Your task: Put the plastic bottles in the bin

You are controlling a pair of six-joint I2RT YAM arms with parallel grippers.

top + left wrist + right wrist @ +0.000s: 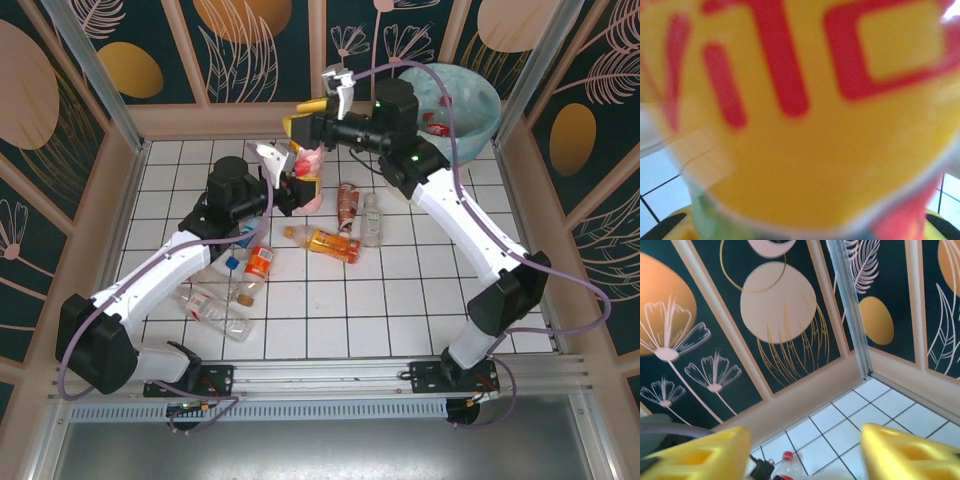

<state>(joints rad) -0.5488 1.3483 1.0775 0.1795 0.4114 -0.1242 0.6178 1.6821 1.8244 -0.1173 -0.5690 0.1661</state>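
**Top external view.** The left gripper (295,176) was positioned over the far-left centre of the white tiled table (400,300). Its jaws were closed on a bottle with a pink, red and yellow label (310,170), which was held upright. The right gripper (314,106) was raised just beyond this bottle, near the back wall, and carried nothing. The bin (470,95) stood in the far right corner, well apart from both grippers. One bottle (435,123) lay inside it against the blue-green liner.

The following bottles lay on the table:
- an orange-label bottle (335,245), on its side at centre;
- a brown-label bottle (347,205) and a clear bottle (372,218), side by side just beyond it;
- a second orange-label bottle (258,264), beside the left arm;
- clear bottles (215,310), near the left arm's base.

**Left wrist view.** The yellow label with red lettering (805,150) sat directly in front of the lens, blurred. Yellow-and-black fingers (942,225) showed at both lower corners, with the bottle between them.

**Right wrist view.** The two yellow fingers (910,450) of the right gripper (805,435) stood wide apart with nothing between them. A red-capped bottle (787,458) showed on the tiles beyond the gap.
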